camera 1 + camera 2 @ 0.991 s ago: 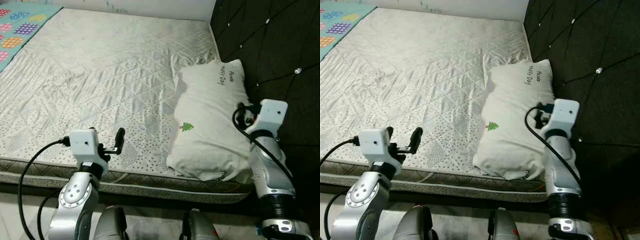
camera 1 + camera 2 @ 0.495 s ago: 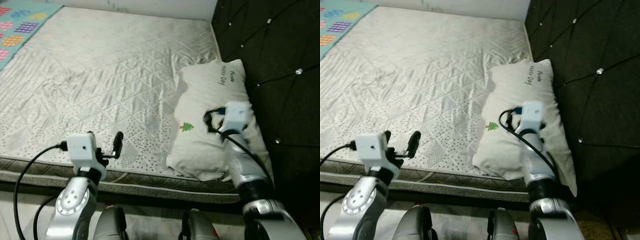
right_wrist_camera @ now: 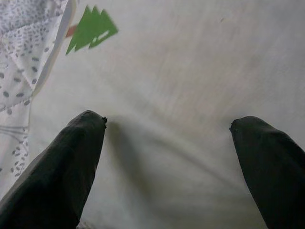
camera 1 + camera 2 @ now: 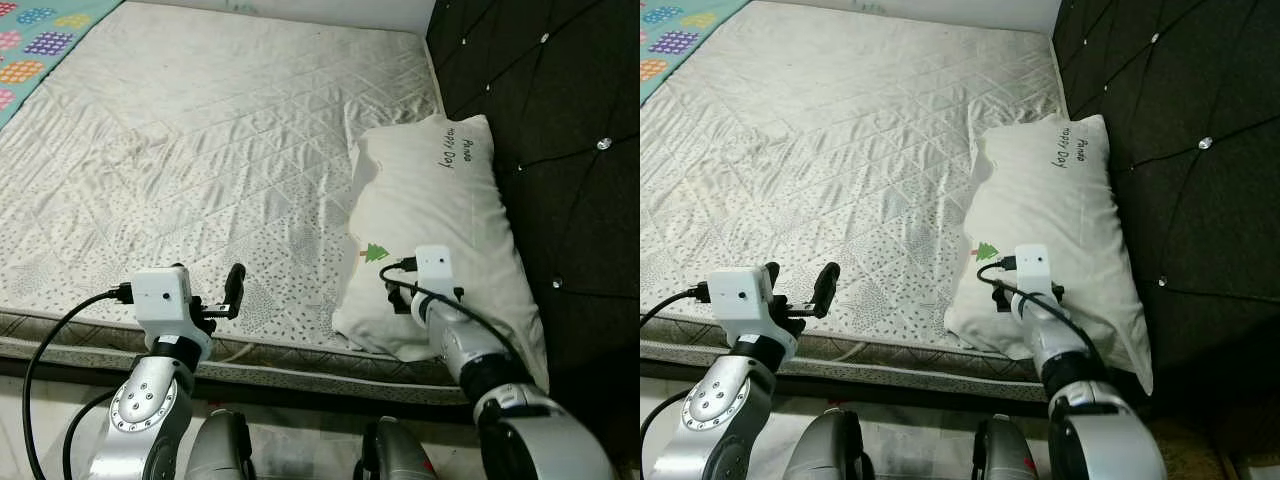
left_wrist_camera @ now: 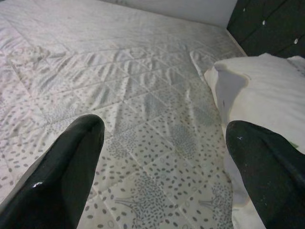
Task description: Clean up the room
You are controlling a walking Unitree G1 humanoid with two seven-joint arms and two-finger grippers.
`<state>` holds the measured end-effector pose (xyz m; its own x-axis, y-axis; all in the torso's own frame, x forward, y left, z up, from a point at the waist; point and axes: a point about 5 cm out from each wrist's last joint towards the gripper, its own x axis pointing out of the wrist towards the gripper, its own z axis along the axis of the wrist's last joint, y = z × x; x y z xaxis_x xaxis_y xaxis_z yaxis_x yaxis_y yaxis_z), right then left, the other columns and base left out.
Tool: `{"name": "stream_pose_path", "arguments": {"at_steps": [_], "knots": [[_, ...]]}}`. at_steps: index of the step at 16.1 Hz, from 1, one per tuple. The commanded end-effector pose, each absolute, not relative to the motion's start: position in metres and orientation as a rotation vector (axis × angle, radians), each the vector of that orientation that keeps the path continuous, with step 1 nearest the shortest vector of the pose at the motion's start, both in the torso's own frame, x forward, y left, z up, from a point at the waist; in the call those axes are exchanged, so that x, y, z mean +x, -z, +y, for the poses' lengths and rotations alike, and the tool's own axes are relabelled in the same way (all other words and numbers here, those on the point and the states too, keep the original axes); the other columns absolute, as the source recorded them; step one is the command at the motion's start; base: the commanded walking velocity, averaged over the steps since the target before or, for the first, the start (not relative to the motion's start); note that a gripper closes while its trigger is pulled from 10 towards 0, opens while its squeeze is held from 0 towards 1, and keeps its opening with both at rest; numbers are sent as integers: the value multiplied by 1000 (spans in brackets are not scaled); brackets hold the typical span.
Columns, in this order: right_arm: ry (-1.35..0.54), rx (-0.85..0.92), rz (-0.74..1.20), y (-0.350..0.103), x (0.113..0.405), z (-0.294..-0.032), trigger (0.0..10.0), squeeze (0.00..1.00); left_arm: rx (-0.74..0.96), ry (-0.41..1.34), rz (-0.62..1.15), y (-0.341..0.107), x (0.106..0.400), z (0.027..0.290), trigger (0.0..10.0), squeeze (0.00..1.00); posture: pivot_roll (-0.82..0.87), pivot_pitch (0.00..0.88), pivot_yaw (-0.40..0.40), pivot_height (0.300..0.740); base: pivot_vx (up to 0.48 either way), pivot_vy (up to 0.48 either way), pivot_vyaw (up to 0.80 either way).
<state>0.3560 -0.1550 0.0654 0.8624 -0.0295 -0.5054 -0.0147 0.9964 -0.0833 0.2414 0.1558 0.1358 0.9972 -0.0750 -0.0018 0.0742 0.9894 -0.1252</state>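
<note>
The right gripper (image 3: 167, 129) has its two black fingers (image 3: 71, 157) spread wide, with nothing clamped between them. Their tips are down at the cloth of the white pillow (image 4: 440, 230), which dents and shadows between them, but whether they press into it or sit just above it cannot be told. Just beyond one fingertip is the small green tree print (image 3: 91, 28) on the pillowcase, and past that the pillow's edge meets the dotted bedsheet (image 3: 19, 57). In the head view the right wrist's white camera block (image 4: 433, 268) sits over the near half of the pillow, close to its front edge.

The left gripper (image 5: 167, 143) also has its fingers (image 5: 62, 167) wide apart and empty. It hovers above the front edge of the bed (image 4: 200, 170), well apart from the pillow, which lies beyond and to one side of its fingertips. Under it is the quilted, leaf-dotted mattress cover (image 5: 143, 119).

The pillow lies lengthwise on the bed's right side, its far end bearing a line of dark writing (image 4: 455, 152), its long side against the dark tufted headboard (image 4: 560, 120). At the bed's far left corner is a turquoise blanket with coloured patches (image 4: 40, 30).
</note>
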Motion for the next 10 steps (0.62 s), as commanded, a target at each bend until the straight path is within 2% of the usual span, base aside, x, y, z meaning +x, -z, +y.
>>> {"name": "stream_pose_path", "arguments": {"at_steps": [1,4,5,6,7,10], "knots": [[18,-85,538,-64,356,-159,10000,1000,-123,66,13,-135,242,155,10000,0,59,148,-84,664,0,0,0],[30,-35,446,-80,365,-159,10000,1000,-121,67,-15,-140,252,156,10000,0,54,110,-81,664,0,0,0],[33,10,360,-92,370,-158,10000,1000,-118,64,-25,-142,254,158,10000,0,53,100,-82,664,0,0,0],[14,35,263,-107,374,-157,10000,0,-115,59,-39,-144,257,159,10000,0,52,89,-82,664,0,0,0],[-12,69,157,-124,377,-157,10000,0,-111,51,-60,-149,260,162,10000,0,47,78,-82,664,0,0,0],[-21,75,-2,-146,372,-162,10000,0,-98,36,-105,-159,268,165,10000,0,42,55,-75,664,0,0,0]]}}
